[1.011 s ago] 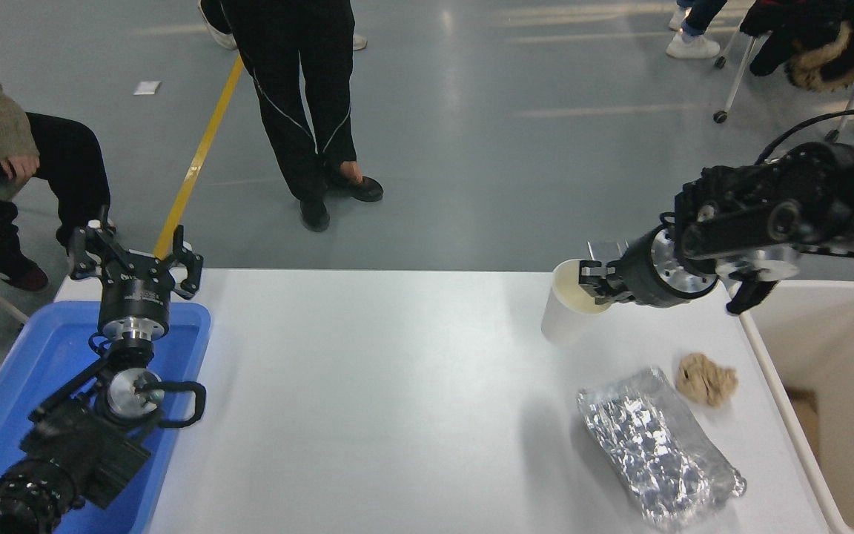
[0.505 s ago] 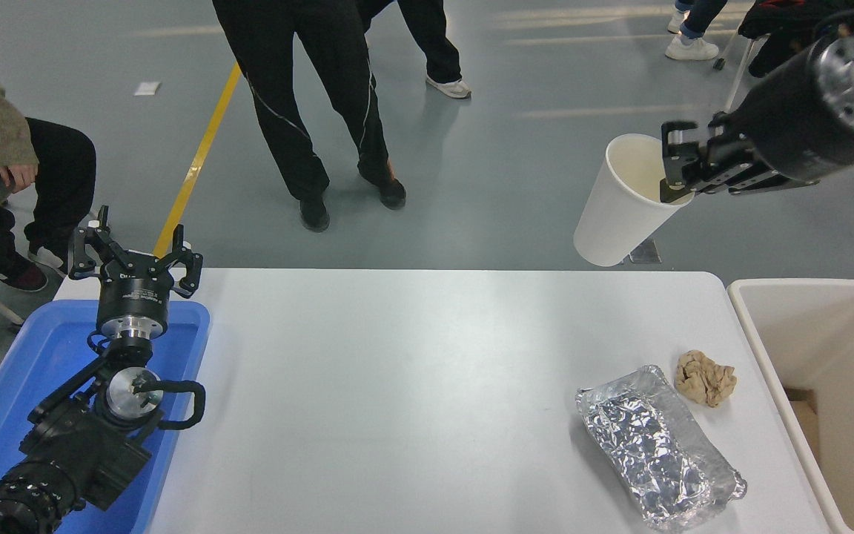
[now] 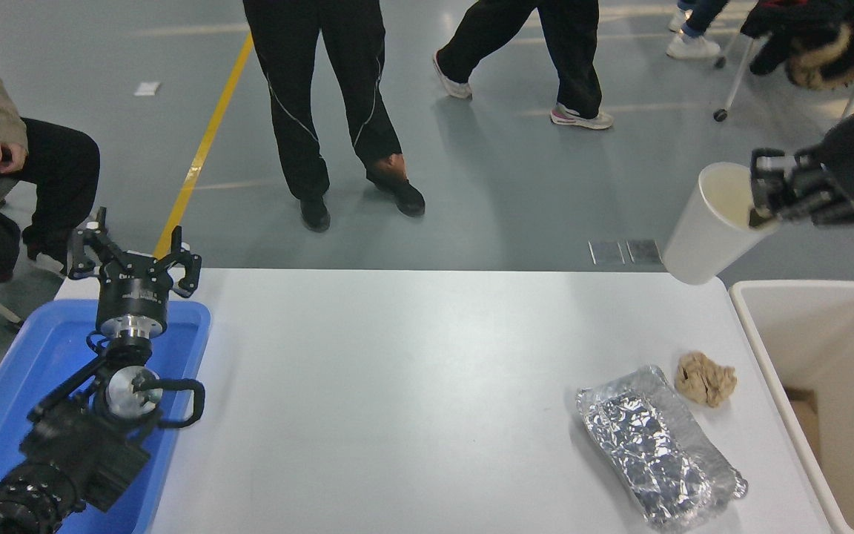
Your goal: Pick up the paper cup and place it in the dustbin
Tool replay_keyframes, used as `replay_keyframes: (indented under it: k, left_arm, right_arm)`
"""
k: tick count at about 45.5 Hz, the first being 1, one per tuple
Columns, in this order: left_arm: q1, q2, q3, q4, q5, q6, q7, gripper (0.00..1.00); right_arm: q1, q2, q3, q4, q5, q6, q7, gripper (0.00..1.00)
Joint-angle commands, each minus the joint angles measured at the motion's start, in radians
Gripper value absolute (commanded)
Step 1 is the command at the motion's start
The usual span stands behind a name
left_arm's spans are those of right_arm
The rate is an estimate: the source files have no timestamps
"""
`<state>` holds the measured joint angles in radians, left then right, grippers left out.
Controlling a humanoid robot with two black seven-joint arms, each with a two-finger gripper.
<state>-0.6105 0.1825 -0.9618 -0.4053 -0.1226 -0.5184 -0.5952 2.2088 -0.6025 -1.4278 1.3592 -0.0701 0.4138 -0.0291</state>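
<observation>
The white paper cup (image 3: 705, 230) hangs tilted in the air, high above the table's far right corner, its open mouth turned up and to the right. My right gripper (image 3: 762, 199) is shut on the cup's rim, one finger inside the mouth. The cream-white dustbin (image 3: 768, 348) stands beyond the table's right edge, below and just right of the cup. My left gripper (image 3: 134, 265) is parked open over the blue tray at the lower left.
A crumpled brown paper ball (image 3: 706, 378) and a crushed foil tray (image 3: 657, 445) lie on the table near the bin. A blue tray (image 3: 34, 356) sits at the left. A seated person is at far left; others walk behind the table.
My right gripper lifted the cup off the table, then carried it right toward the bin. People behind the table have walked to the right.
</observation>
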Motion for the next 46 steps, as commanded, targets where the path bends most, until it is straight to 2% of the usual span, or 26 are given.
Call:
replay_keyframes:
  k: [1,7,15,26,31,44,45,46]
  left_arm:
    - [0.000,0.000,0.002,0.000,0.000,0.000,0.002,0.99]
    - [0.000,0.000,0.002,0.000,0.000,-0.002,0.000,0.99]
    - [0.000,0.000,0.002,0.000,0.000,0.000,0.000,0.99]
    - [0.000,0.000,0.002,0.000,0.000,-0.002,0.002,0.99]
    - [0.000,0.000,0.002,0.000,0.000,-0.002,0.000,0.99]
    - [0.000,0.000,0.002,0.000,0.000,0.000,0.000,0.99]
    - [0.000,0.000,0.000,0.000,0.000,0.000,0.000,0.99]
    - [0.000,0.000,0.002,0.000,0.000,0.000,0.000,0.99]
  right_arm:
    - [-0.504,-0.102,0.110,-0.408,-0.004,-0.109,-0.003,0.00]
    - [-0.776,-0.118,0.283,-0.623,0.001,-0.130,-0.006,0.00]
    - [-1.105,-0.103,0.489,-0.880,0.095,-0.135,-0.008,0.00]
    - [-1.558,0.111,0.708,-1.393,0.136,-0.145,-0.008,0.00]
    - [-1.626,0.170,0.763,-1.427,0.135,-0.162,-0.008,0.00]
    - [-1.677,0.205,0.774,-1.424,0.133,-0.244,-0.022,0.00]
    - [-1.677,0.205,0.773,-1.424,0.134,-0.251,-0.022,0.01]
    - [-1.677,0.205,0.773,-1.424,0.135,-0.257,-0.022,0.23]
